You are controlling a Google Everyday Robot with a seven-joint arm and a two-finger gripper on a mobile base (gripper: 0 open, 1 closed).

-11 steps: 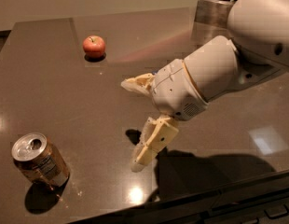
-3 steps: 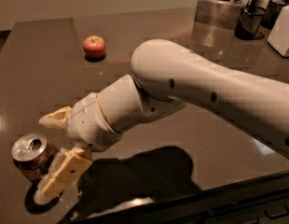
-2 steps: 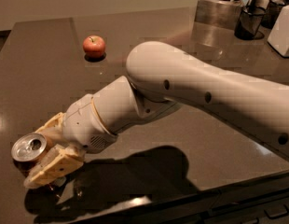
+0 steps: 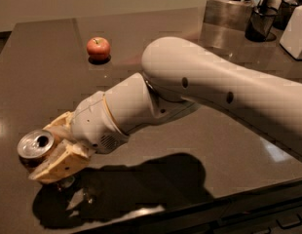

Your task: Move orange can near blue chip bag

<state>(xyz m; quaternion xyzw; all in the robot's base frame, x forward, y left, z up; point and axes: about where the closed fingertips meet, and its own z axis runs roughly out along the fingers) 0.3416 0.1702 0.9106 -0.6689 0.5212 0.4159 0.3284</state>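
The gripper [image 4: 42,150] sits at the desk's [image 4: 44,77] near-left corner, jaws pinching the can [image 4: 35,144], presumably to carry it to the unseen bag.

Cream-yellow pincer [image 4: 45,152] clasps orange can [image 4: 35,144]: silver top, dark brownish side. Red apple [image 4: 98,48] beyond can. Glossy dark-brown tabletop [image 4: 44,72]. White arm [image 4: 229,91].

matt plastic gripper [image 4: 42,152] on metal orange can [image 4: 35,143], glossy tbl [image 4: 39,67]

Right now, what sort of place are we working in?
Likely a kitchen or break-room counter: dark glossy countertop, an apple, canisters at the back right. The tool grips the orange can front left.
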